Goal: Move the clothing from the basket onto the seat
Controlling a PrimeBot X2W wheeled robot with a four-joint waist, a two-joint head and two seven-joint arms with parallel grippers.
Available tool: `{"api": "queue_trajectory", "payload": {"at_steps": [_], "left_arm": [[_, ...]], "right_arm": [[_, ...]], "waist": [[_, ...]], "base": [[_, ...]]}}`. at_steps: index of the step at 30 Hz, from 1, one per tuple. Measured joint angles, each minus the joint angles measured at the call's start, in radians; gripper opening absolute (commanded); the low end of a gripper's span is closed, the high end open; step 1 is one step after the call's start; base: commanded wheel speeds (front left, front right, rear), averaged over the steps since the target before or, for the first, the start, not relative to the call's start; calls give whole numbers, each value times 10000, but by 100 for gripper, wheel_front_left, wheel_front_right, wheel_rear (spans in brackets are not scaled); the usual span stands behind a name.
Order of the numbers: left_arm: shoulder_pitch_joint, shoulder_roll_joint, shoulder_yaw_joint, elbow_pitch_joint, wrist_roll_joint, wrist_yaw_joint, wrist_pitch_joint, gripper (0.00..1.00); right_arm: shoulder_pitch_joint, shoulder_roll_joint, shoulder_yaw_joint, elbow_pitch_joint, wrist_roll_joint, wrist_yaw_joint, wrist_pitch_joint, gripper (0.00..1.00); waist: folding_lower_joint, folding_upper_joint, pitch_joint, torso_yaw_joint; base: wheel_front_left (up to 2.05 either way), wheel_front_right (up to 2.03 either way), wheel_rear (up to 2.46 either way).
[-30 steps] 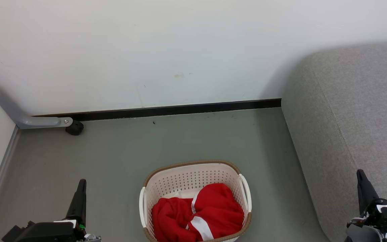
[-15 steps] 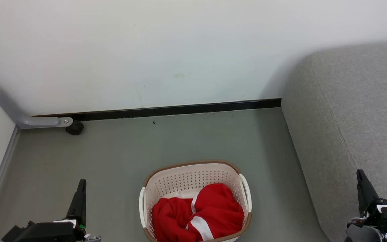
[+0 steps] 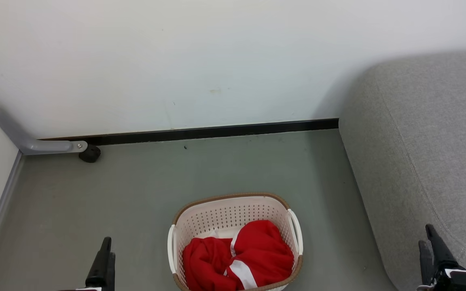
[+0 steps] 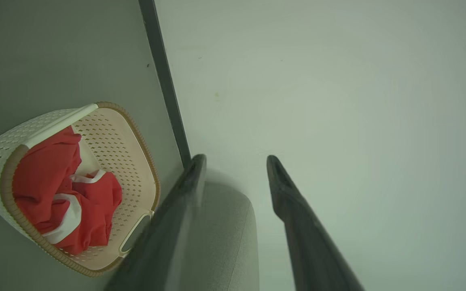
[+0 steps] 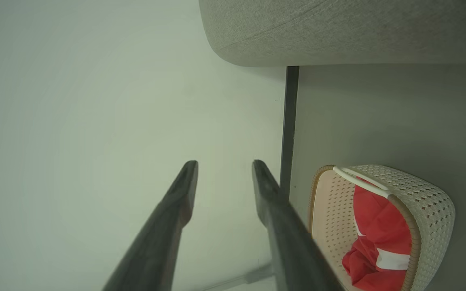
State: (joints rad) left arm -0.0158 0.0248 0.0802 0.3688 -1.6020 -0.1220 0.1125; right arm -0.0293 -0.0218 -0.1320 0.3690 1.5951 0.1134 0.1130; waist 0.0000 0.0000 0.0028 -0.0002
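Red clothing [image 3: 237, 258] with white stripes lay bunched inside the cream basket [image 3: 233, 208], basket stood on the grey-green floor [image 3: 136, 190], seat [image 3: 431, 141] to its right (grey fabric, stitched seam), left hand [image 4: 236, 158] and right hand [image 5: 225, 162] both spread, pinching nothing, apart from the basket

White wall [image 3: 217, 48], black baseboard [image 3: 217, 131], grey floor [image 3: 136, 182], grey bar [image 3: 34, 145] with black wheel [image 3: 90, 154].

A home is suggested: a grey sofa seat [image 3: 427, 141] is seen right, a basket [image 3: 233, 214] of clothing [image 3: 257, 250] near, on the floor [image 3: 136, 190].
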Motion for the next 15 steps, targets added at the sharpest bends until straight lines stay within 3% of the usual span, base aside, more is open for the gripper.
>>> {"api": "queue_trajectory", "payload": {"at_steps": [15], "left_arm": [[-291,36,-476,140,451,0,-539,100]], "right_arm": [[-303,-211,234,-42,-399,0,-35,100]], "waist": [[0,0,40,1]], "base": [[0,0,0]]}}
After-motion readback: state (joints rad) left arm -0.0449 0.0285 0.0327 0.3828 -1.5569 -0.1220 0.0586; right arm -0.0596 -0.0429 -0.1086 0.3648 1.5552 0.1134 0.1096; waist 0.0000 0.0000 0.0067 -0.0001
